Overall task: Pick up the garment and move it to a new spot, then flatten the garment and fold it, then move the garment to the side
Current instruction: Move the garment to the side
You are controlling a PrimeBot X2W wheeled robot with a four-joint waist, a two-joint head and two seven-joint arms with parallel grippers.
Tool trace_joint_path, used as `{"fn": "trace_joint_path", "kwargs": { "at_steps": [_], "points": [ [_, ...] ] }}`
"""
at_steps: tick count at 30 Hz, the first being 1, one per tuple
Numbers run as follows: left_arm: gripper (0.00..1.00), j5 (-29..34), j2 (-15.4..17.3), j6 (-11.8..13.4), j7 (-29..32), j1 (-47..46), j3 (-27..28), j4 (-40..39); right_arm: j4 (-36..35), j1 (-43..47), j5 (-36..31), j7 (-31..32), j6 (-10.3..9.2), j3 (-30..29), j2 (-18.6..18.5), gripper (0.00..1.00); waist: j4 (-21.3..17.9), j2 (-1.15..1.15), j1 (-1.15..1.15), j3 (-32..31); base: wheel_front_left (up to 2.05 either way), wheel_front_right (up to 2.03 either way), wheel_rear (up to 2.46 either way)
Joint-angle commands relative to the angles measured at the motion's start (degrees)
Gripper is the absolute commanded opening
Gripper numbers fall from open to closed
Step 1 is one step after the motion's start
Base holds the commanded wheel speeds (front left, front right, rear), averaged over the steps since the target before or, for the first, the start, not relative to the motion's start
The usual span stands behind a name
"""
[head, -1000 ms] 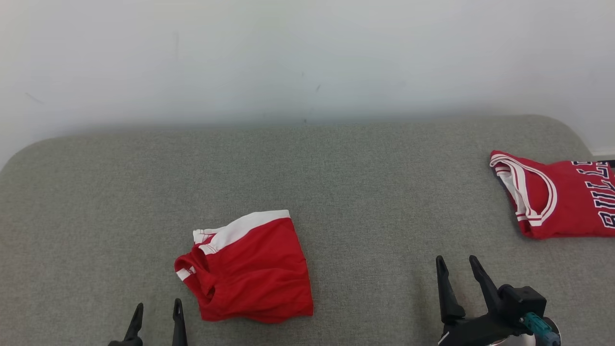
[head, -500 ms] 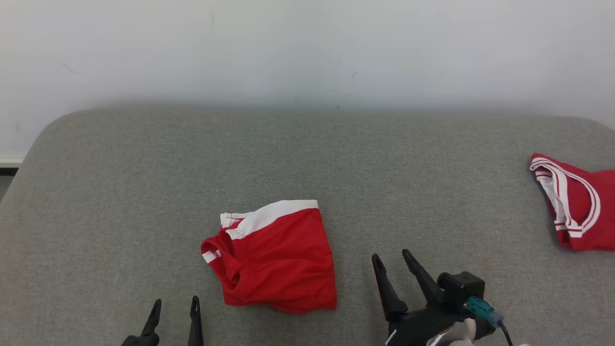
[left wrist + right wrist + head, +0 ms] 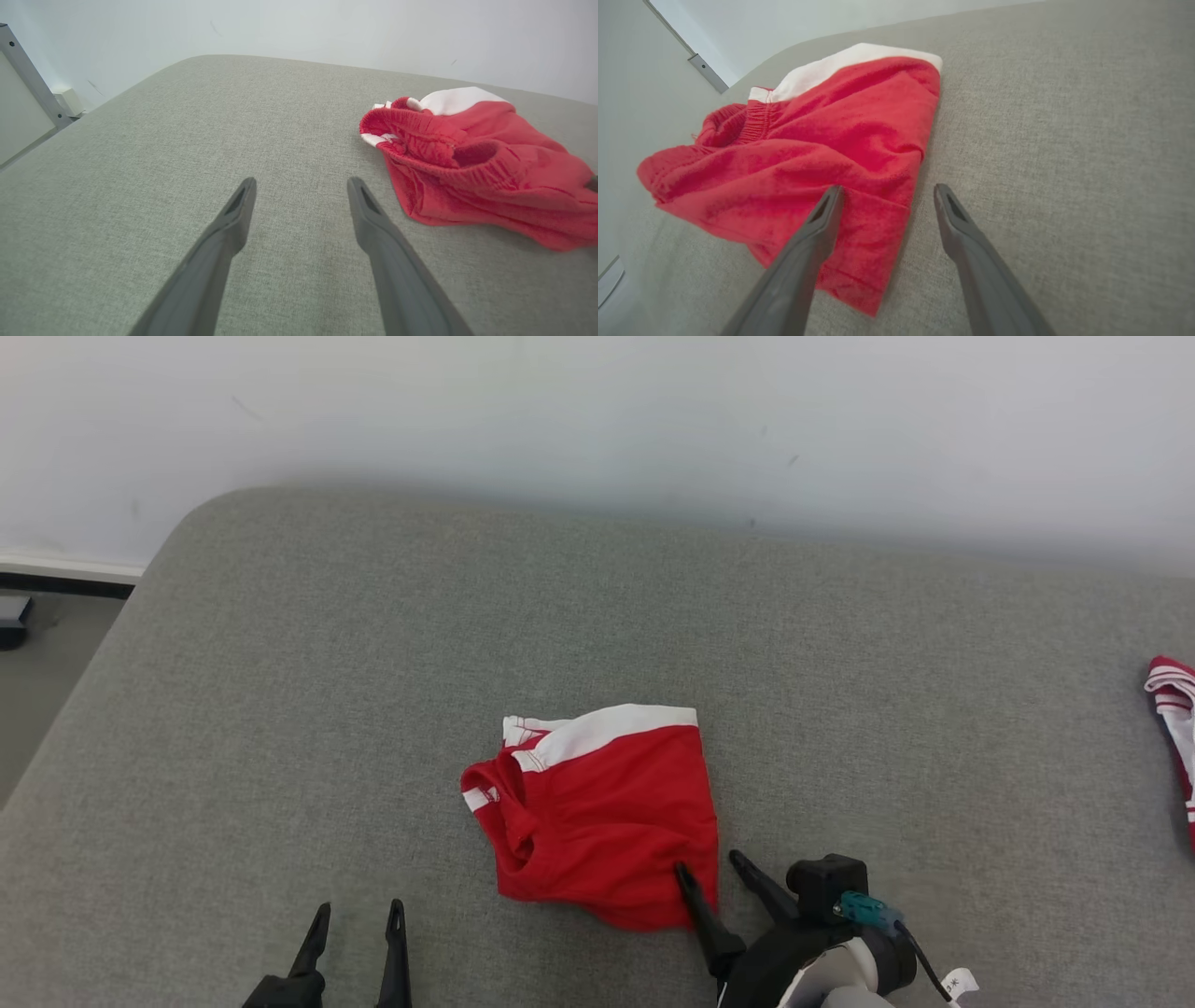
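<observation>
**Work surface.** A grey upholstered pad (image 3: 280,644) stands against a pale wall (image 3: 597,401). Its far left corner is rounded. A strip of floor (image 3: 47,700) shows past its left edge.

**Garment.** The red garment (image 3: 602,812) lies on the pad, roughly midway between the left and right edges and nearer the near edge than the far one. It is folded into a compact, uneven block. A white band runs along its far edge. The gathered elastic waistband faces the left edge, bunched and slightly open. The cloth is rumpled, not flat.

**Right hand.** The right hand (image 3: 708,863) is at the garment's near right corner with its two fingers spread apart. In the right wrist view, one finger lies over the red cloth at that corner. The other lies over bare pad just beside the garment's right edge, so that edge runs between them. The hand pinches nothing. Whether the finger over the cloth touches it cannot be told.

**Left hand.** The left hand (image 3: 360,905) is at the near edge of the pad, left of the garment and apart from it. Its fingers are spread over bare fabric and hold nothing.

**Other item.** A second red piece with white striped trim (image 3: 1174,700) lies at the pad's right edge, well apart from the garment.
</observation>
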Motion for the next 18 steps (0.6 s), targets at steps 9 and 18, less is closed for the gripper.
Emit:
{"fn": "trace_joint_path", "kwargs": {
  "at_steps": [9, 18],
  "points": [
    [1.0, -0.7, 0.0, 0.6, -0.1, -1.5, 0.3, -0.2, 4.8, -3.3, 2.6, -0.5, -0.17, 4.3, 0.0, 0.0, -0.5, 0.0, -0.01, 1.1, 0.0, 0.0, 0.0],
    [1.0, -0.4, 0.0, 0.4, -0.1, -1.5, 0.0, -0.7, 6.1, -4.7, 0.3, -1.3, -0.17, 0.1, 0.0, 0.0, -5.7, 0.0, -0.01, 0.9, 0.0, 0.0, 0.0]
  ]
}}
